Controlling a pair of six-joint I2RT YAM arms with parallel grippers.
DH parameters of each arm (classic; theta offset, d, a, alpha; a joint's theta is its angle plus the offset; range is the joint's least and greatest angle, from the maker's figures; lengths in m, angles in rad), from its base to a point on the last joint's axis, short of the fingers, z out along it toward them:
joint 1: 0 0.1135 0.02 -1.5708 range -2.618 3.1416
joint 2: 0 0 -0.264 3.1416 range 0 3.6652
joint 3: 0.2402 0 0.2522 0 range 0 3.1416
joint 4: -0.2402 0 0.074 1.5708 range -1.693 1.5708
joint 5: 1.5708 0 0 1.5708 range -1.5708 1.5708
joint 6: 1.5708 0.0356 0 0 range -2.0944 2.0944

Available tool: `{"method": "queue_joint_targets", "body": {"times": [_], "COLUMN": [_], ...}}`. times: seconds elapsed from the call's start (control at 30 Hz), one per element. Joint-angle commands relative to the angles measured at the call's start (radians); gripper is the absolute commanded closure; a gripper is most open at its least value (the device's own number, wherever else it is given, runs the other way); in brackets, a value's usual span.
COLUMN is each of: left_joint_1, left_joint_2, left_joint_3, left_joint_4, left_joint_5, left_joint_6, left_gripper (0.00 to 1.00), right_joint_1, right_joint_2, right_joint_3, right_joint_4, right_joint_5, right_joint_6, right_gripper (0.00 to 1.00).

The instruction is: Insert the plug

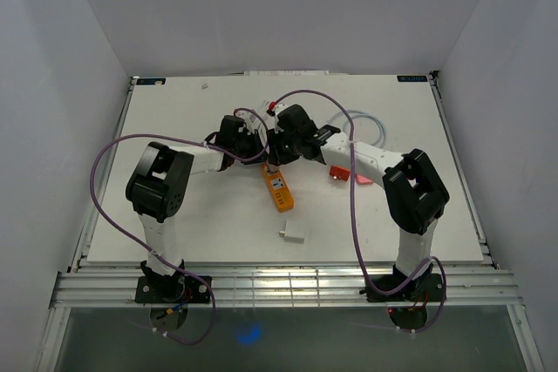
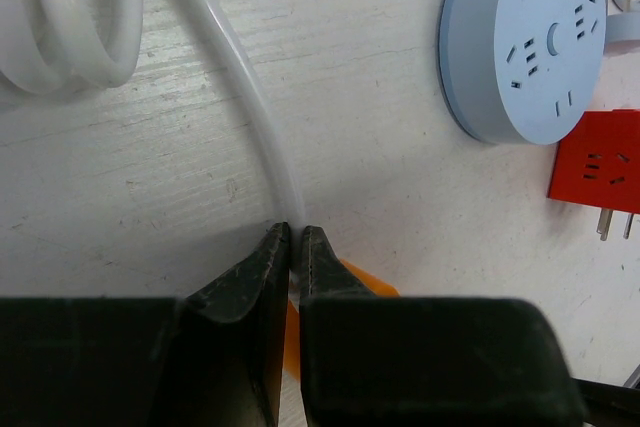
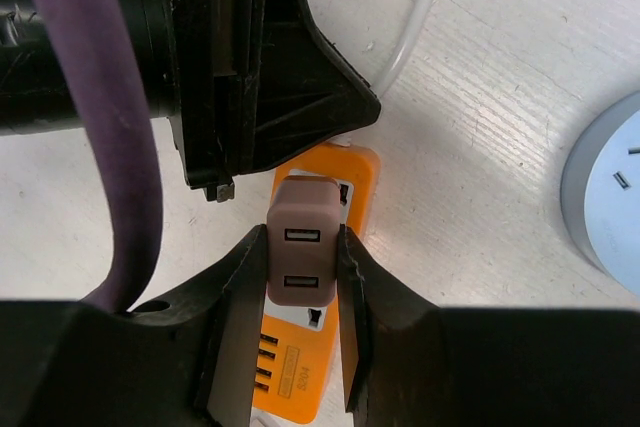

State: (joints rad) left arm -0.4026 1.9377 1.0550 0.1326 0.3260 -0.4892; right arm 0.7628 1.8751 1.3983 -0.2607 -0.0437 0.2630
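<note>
My right gripper (image 3: 300,237) is shut on a mauve-brown USB charger plug (image 3: 303,267), its two USB ports facing the camera. The plug sits right over the socket face of the orange power strip (image 3: 310,377); I cannot tell whether its prongs are in. My left gripper (image 2: 295,232) is shut on the strip's thin white cable (image 2: 262,132) just beyond the strip's end (image 2: 378,282). In the top view both grippers, left (image 1: 258,147) and right (image 1: 279,161), meet at the far end of the orange strip (image 1: 280,189) in mid-table.
A round pale-blue socket hub (image 2: 530,42) and a red adapter (image 2: 598,162) lie to the right; the red adapter also shows in the top view (image 1: 339,173). Coiled white cable (image 2: 60,17) lies far left. A small white block (image 1: 292,234) lies nearer the front. A purple cable (image 3: 110,147) hangs beside my right gripper.
</note>
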Motion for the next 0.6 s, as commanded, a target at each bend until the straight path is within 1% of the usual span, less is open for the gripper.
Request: {"method": "queue_joint_targets", "body": {"times": [0.0,0.07,0.13,0.33,0.57], "left_joint_1": [-0.008,-0.008,-0.008,-0.008,-0.008], "left_joint_2": [-0.034,-0.037,-0.04,-0.046,-0.042], "left_joint_3": [0.008,0.007,0.005,0.003,0.005], "left_joint_4": [-0.019,-0.019,-0.019,-0.019,-0.021], "left_joint_5": [-0.024,-0.024,-0.025,-0.028,-0.03], "left_joint_6": [0.009,0.009,0.011,0.015,0.018], "left_gripper": [0.83,0.83,0.83,0.83,0.83], "right_joint_1": [0.021,0.021,0.021,0.02,0.017], "right_joint_2": [0.001,-0.002,-0.007,-0.024,-0.051], "right_joint_3": [0.004,0.001,-0.002,-0.002,0.01], "right_joint_4": [-0.094,-0.092,-0.092,-0.094,-0.084], "right_joint_5": [0.039,0.039,0.077,0.117,0.067], "right_joint_6": [0.018,0.015,0.012,0.005,0.004], "right_gripper": [0.92,0.92,0.92,0.92,0.92]}}
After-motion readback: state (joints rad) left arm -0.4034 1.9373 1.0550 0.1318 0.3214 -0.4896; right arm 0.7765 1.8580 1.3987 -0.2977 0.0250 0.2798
